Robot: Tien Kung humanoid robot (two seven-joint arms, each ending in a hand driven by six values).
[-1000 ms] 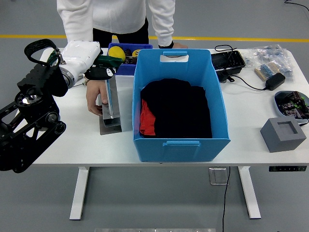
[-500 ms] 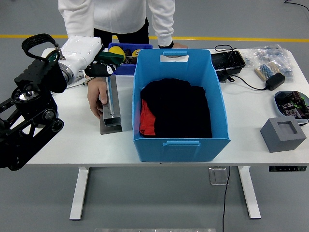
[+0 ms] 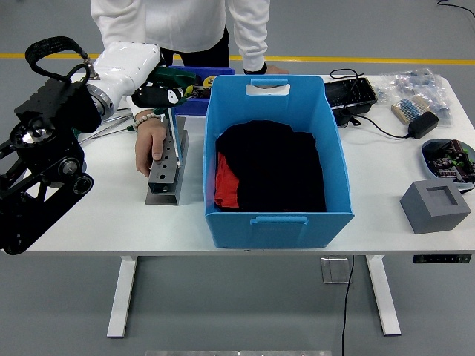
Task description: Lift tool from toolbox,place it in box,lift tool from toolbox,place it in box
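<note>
- Table (image 3: pixel 111 215): white, everything sits on it.
- Box (image 3: pixel 276 222): big blue bin, centre of table, w/ black and red cloth (image 3: pixel 271 174) on its floor.
- Left arm (image 3: pixel 41 170): black, comes in from left edge; white forearm reaches over the table's far left to the left hand (image 3: pixel 157 95).
- Person (image 3: pixel 178 30): white top, stands at far side. One hand (image 3: pixel 148 144) lies flat on the table, fingers touching the left side of the holder; other hand rests behind the box's far rim.
- Holder (image 3: pixel 167 167): grey metal block w/ holes, on a flat base plate, just left of the box. It sits flat, turned a little, far end toward the box.
- Toolbox (image 3: pixel 194 89): small blue tray behind the holder, touching the box's far-left corner, w/ yellow and dark items inside; partly hidden by the hand.
- Tool (image 3: pixel 174 133): thin, blade-like shaft w/ green-black handle. Handle is inside the left hand's curled fingers, which are closed around it; shaft hangs down from the fist, lower end at the top of the holder. Can't tell if the tip is still in a hole or just clear.
- Right side of table: grey foam block (image 3: pixel 435 206), round tray w/ parts (image 3: pixel 449 158), black charger w/ cable (image 3: pixel 421 124), bags of small parts (image 3: pixel 412 89), black tray (image 3: pixel 349 93).
</note>
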